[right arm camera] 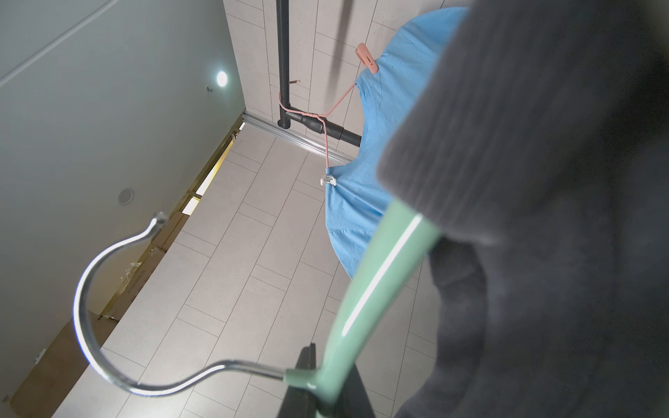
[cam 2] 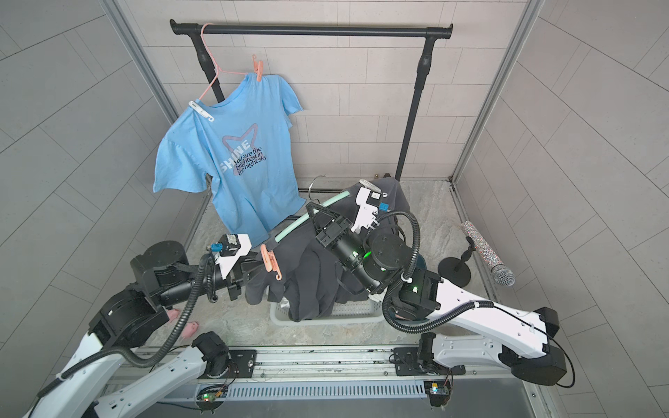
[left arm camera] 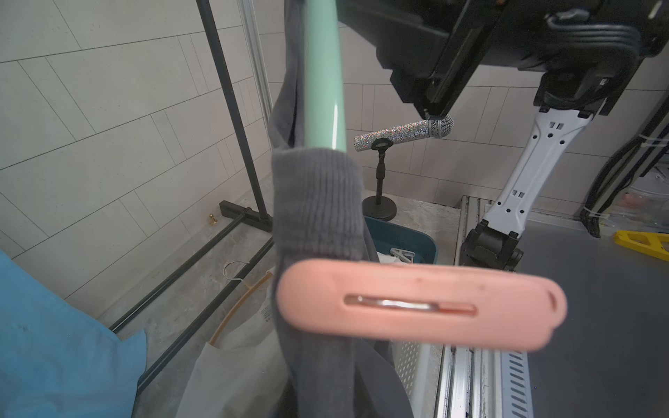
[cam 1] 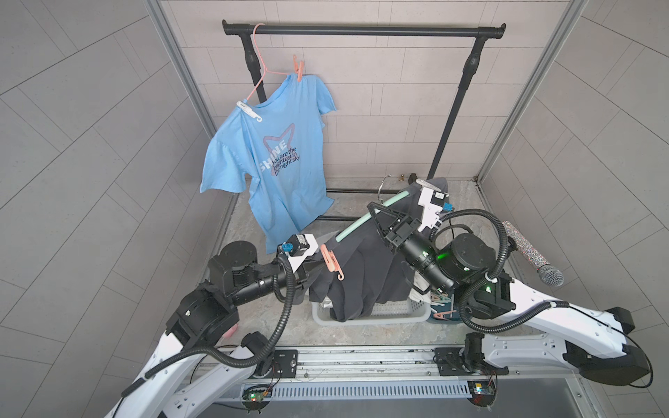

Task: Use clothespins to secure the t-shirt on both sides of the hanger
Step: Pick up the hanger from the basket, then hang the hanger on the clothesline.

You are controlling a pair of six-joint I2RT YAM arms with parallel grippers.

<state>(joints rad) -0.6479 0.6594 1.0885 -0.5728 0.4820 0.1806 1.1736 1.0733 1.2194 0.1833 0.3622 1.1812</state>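
- Right arm reaches forward; the right pincer [cam 1: 373, 210] pinches the smooth mint hanger [right arm camera: 376, 282].
- Left arm stretches level; the left pincer [cam 2: 248, 266] sits by the coral plastic clothespin [left arm camera: 420, 307], its grip unclear.
- The clothespin clamps the ribbed grey t-shirt [cam 1: 362, 275] at the hanger's end.

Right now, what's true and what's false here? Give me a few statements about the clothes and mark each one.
1. The blue t-shirt hangs from the black rack. True.
2. That shirt's hanger is mint green. False: it is a pink wire hanger.
3. A coral clothespin is clipped onto the dark grey shirt. True.
4. The microphone lies in the basket. False: the microphone rests on a stand.
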